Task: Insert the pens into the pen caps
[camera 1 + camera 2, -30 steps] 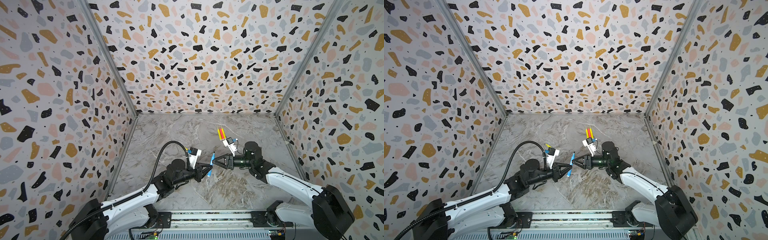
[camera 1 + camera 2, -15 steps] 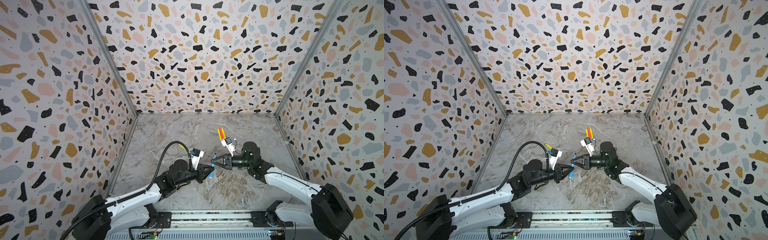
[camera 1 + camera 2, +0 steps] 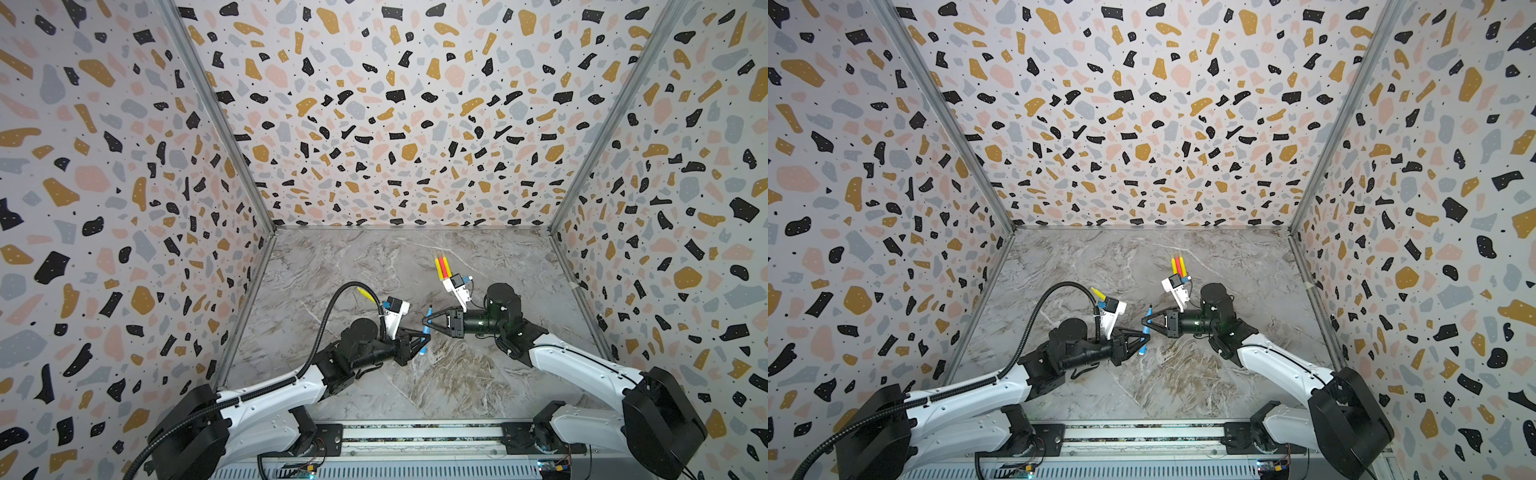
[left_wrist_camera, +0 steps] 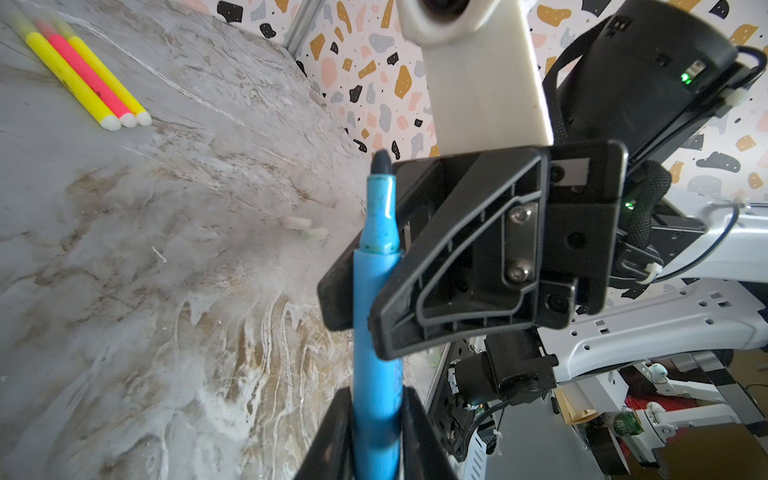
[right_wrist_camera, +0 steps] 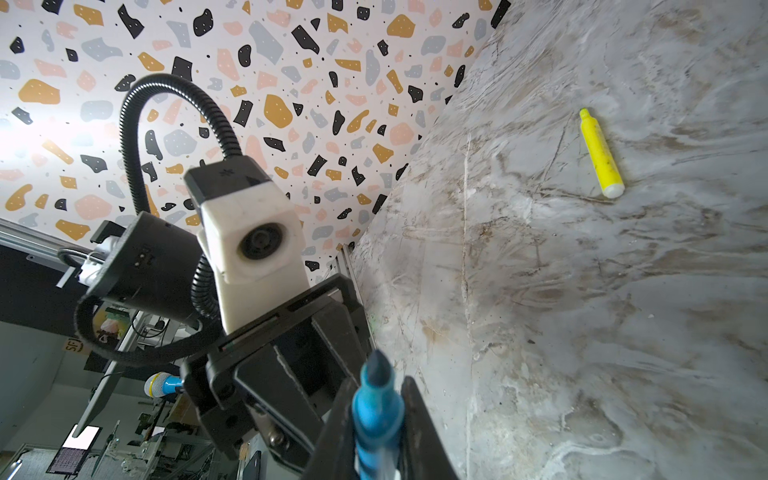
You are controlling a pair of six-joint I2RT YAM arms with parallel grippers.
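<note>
Nib end of blue pen (image 4: 374,382) sits clamped in right gripper (image 3: 424,323); left gripper (image 3: 424,340) flanks tail end, grip unclear.

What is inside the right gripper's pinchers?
The blue pen, pinched by the right gripper near its dark tip. The fingers cover its sides there, and its other end sits in the left gripper.

A: What occupied the centre?
B: The left gripper (image 3: 420,338) and right gripper (image 3: 425,322), tips meeting at a blue pen (image 3: 424,349).
A: And elsewhere?
B: Three pens (image 3: 442,267), yellow, red and yellow, lay side by side behind; one yellow pen (image 3: 365,293) lay beside the left arm's cable (image 3: 332,316).
</note>
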